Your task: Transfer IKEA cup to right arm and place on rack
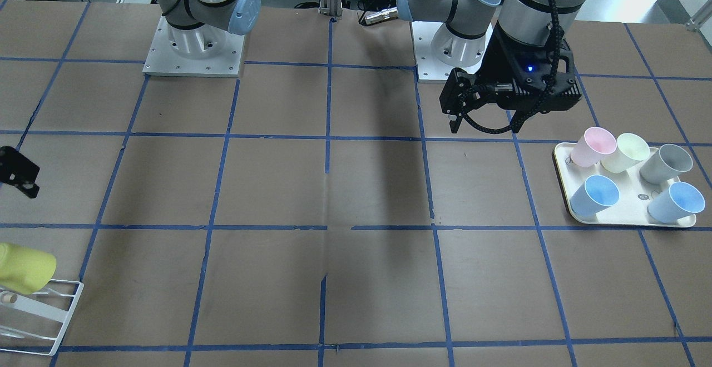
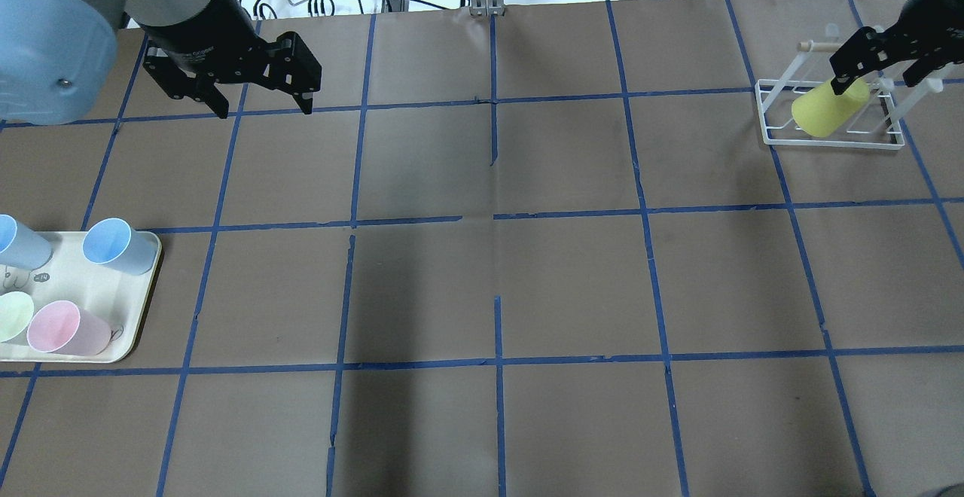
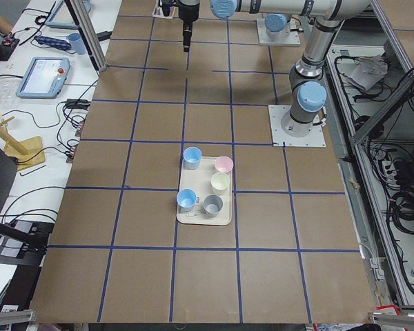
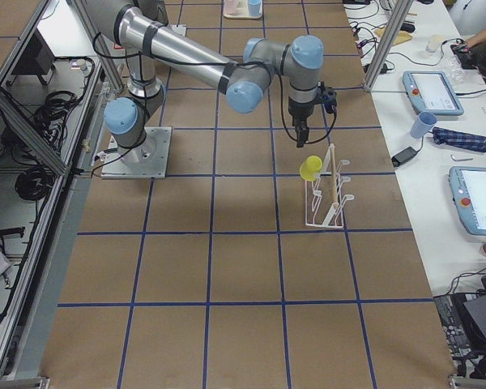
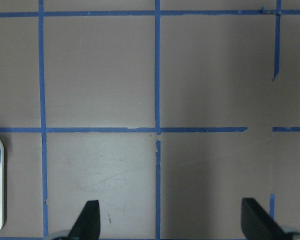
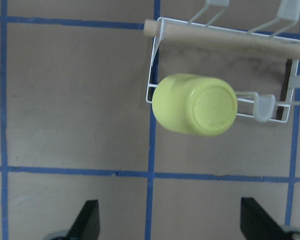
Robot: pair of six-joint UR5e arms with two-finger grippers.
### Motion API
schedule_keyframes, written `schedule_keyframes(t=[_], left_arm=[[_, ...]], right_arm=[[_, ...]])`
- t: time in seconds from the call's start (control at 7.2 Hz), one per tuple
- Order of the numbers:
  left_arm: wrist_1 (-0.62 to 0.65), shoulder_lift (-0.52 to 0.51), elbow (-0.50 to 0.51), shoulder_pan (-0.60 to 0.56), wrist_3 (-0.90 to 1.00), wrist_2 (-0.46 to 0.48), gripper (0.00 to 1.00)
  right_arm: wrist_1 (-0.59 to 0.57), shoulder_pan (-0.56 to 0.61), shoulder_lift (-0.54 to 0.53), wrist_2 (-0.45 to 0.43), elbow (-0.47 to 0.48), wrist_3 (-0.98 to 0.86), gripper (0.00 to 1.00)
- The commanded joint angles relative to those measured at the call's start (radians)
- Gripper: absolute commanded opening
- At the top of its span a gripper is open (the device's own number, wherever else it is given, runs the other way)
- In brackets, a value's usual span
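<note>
Hanging on the rack [image 6: 215, 36] at upper right, the IKEA cup [image 6: 195, 104] looks placed — the right hand [image 6: 170, 217], jaws apart, is already clear.

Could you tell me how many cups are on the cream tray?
5: pink cup, pale yellow-green cup and grey cup nearer the robot; a blue cup and a second blue cup farther from it. None looks hidden.
</note>
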Motion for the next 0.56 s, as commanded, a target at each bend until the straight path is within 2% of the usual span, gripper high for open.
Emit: schedule_keyframes(t=[0.0,0.42], left_arm=[[0.0,0.001,-0.001,0.0,0.0,0.0,1.0],[0.003,-0.001,0.002,0.0,0.0,0.0,1.0]], right_arm=[[0.186,0.072,-0.117,0.002,0.002,0.112,1.0],[0.249,0.308,-0.187,0.002,0.016,0.34,1.0]])
